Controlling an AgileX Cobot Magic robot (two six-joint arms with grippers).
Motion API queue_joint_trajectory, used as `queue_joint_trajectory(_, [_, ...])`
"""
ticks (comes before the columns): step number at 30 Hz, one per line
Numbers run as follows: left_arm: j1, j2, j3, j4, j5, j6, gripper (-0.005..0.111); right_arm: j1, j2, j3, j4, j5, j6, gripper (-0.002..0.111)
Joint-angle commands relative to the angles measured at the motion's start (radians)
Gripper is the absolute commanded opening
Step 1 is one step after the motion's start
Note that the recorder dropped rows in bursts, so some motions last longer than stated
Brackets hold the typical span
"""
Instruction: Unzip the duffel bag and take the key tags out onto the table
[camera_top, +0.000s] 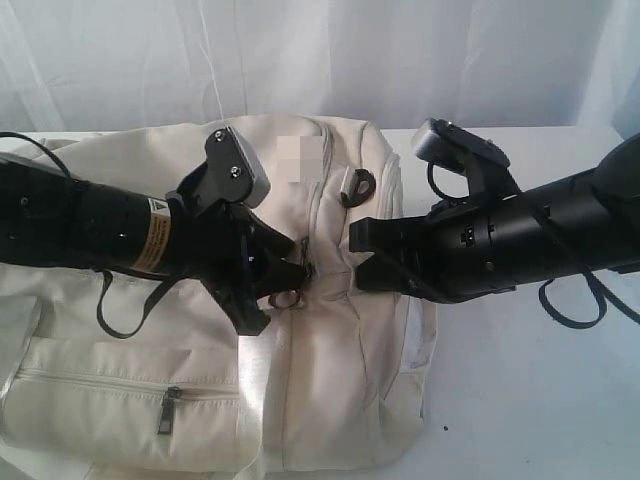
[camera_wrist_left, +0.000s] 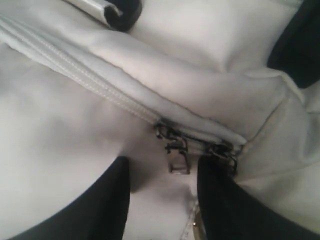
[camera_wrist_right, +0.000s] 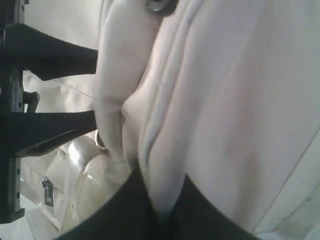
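Note:
The cream-white duffel bag (camera_top: 330, 400) lies across the white table (camera_top: 530, 400). Its top zip (camera_wrist_left: 90, 82) looks closed, and two dark metal sliders meet at one end. My left gripper (camera_top: 285, 285) hangs open over that end. A metal zip pull (camera_wrist_left: 178, 162) lies between its black fingertips (camera_wrist_left: 112, 200), untouched by either one. My right gripper (camera_top: 358, 258) is shut on a raised fold of the duffel bag's fabric (camera_wrist_right: 167, 180) just beside the zip. The key tags are hidden.
A side pocket zip with a dark pull (camera_top: 172, 398) runs along the bag's near left. A shiny webbing handle (camera_wrist_right: 82, 155) lies by the left arm. A dark ring (camera_top: 357, 183) sits on the bag's far top. Cables trail from both arms. A white curtain hangs behind.

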Motion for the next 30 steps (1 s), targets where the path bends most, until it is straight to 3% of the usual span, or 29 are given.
queue_joint_trajectory(1, [-0.008, 0.002, 0.002, -0.033, -0.004, 0.013, 0.048, -0.008, -0.007, -0.003, 0.009, -0.045, -0.012, 0.000])
queue_joint_trajectory(6, [-0.008, 0.002, 0.002, -0.113, -0.042, 0.073, 0.047, -0.008, -0.007, -0.003, 0.009, -0.045, -0.012, 0.000])
queue_joint_trajectory(13, [-0.008, 0.004, 0.002, -0.111, -0.044, 0.067, 0.026, -0.008, -0.007, -0.003, 0.010, -0.047, -0.012, 0.000])
queue_joint_trajectory(20, [-0.008, 0.004, 0.002, -0.111, -0.036, 0.063, 0.023, -0.008, -0.007, -0.003, 0.010, -0.047, -0.012, 0.000])
queue_joint_trajectory(27, [-0.008, 0.004, 0.002, -0.111, 0.042, 0.037, 0.000, -0.008, -0.007, -0.003, 0.010, -0.047, -0.012, 0.000])
queue_joint_trajectory(30, [-0.008, 0.004, 0.002, -0.111, 0.042, 0.037, 0.000, -0.008, -0.007, -0.003, 0.010, -0.047, -0.012, 0.000])
